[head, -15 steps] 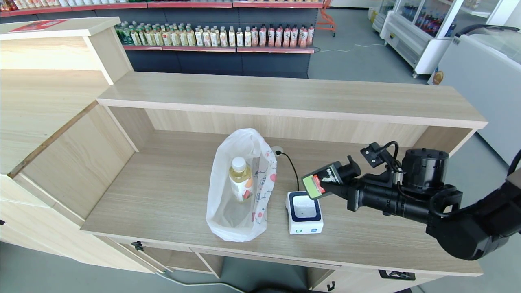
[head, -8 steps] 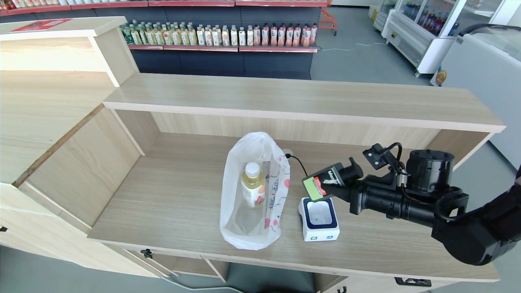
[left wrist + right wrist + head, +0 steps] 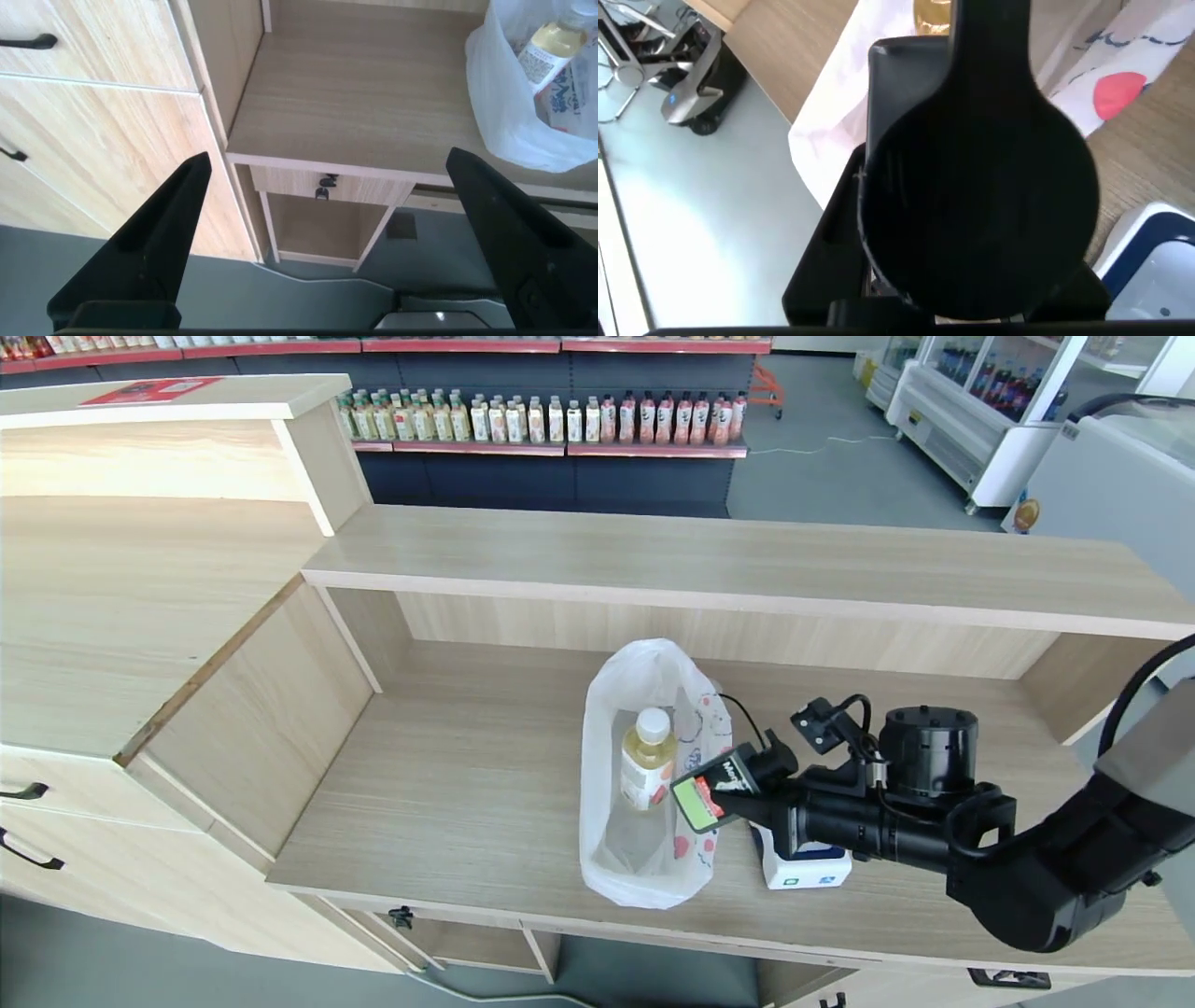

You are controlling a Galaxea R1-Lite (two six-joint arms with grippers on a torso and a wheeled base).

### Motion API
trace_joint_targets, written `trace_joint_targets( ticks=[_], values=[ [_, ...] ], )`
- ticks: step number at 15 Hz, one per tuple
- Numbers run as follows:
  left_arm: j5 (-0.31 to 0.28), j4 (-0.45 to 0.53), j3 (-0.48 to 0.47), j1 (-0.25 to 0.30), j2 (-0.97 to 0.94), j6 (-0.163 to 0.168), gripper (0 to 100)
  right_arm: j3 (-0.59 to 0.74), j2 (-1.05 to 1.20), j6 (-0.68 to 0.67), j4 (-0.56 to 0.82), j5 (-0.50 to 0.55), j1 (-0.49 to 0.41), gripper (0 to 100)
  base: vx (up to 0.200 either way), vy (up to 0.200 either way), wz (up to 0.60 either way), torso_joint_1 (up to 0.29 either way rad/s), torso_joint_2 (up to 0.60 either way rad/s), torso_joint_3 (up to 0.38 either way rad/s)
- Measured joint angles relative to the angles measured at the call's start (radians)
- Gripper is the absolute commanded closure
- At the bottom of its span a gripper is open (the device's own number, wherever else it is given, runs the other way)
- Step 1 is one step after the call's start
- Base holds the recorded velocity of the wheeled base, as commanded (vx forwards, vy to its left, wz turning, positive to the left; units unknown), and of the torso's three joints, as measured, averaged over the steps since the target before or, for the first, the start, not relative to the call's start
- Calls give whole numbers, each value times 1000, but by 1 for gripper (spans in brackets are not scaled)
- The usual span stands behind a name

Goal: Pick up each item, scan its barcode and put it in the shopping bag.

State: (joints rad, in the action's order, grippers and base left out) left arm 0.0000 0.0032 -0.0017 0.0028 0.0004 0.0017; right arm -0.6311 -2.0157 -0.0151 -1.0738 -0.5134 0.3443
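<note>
One item, a bottle [image 3: 647, 761], already stands in the shopping bag [image 3: 607, 859]. The second, a small black box [image 3: 709, 793], is pinched in the right gripper [image 3: 742, 779] right at the bag's rim, above the counter [image 3: 467, 775], with the scanner [image 3: 808, 875] just beside it. Looks like the drop-in step to me: it needs to get over the opening, then let go. The box's long axis runs in line with the forearm, green end pointing left at the bag. The left gripper [image 3: 327, 159] hangs spread wide, holding nothing.
</note>
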Motion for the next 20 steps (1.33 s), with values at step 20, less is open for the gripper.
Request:
trace_joint_targets(
  ticks=[20],
  values=[
    [0, 0, 0, 0, 0, 0, 0, -220, -359, 116, -83, 219, 130, 100, 0, 0, 0, 0, 0, 0]
  ],
)
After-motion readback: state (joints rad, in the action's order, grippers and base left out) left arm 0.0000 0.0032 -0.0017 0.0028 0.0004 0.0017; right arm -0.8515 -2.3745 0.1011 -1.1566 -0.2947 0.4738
